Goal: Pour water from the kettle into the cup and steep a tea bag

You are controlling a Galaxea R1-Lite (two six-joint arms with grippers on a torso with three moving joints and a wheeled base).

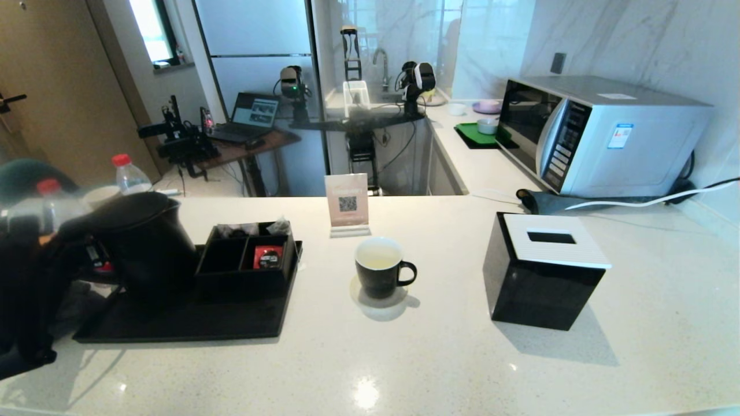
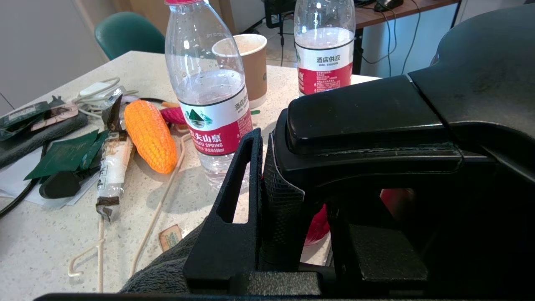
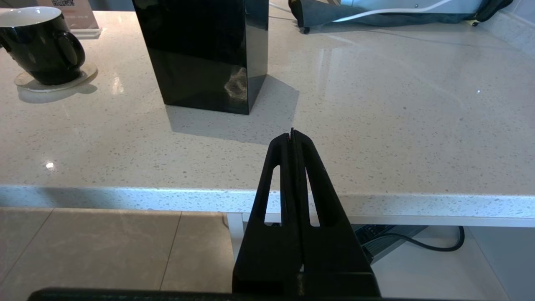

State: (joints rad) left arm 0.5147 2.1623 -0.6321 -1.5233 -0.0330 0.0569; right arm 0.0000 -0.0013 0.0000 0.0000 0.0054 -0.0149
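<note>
— How are the jaws set?

— The left gripper [image 2: 288,200] is clamped on the handle of the kettle [image 1: 144,242]; one finger [image 2: 234,209] sits against the handle's outer face. The right gripper [image 3: 292,138] has its jaws pressed together, holding nothing, low in front of the worktop's [image 1: 462,358] near edge.

— And the kettle?

— Upright at the left end of the black tray [image 1: 231,323], well in from the worktop's left edge. The left arm [image 1: 29,289] reaches in from that side.

— What else is on the tray?

— A divided black box [image 1: 243,260] just beside the kettle, with a red packet [image 1: 267,257] in one compartment.

— The cup?

— The cup [image 1: 378,268] stands on a pale coaster [image 1: 378,300] about mid-worktop, handle pointing right, well apart from the tray. I can't see a tea bag.

— What's around it?

— A QR sign [image 1: 347,203] behind it, a black tissue box [image 1: 543,271] to the right. The near strip of worktop is bare speckled stone. A microwave [image 1: 601,136] is at the far right corner, against a marble wall. On the worktop, left of and behind the kettle, are two water bottles [image 2: 209,88], a paper cup [image 2: 250,62] and a toy corn cob [image 2: 150,136].
</note>
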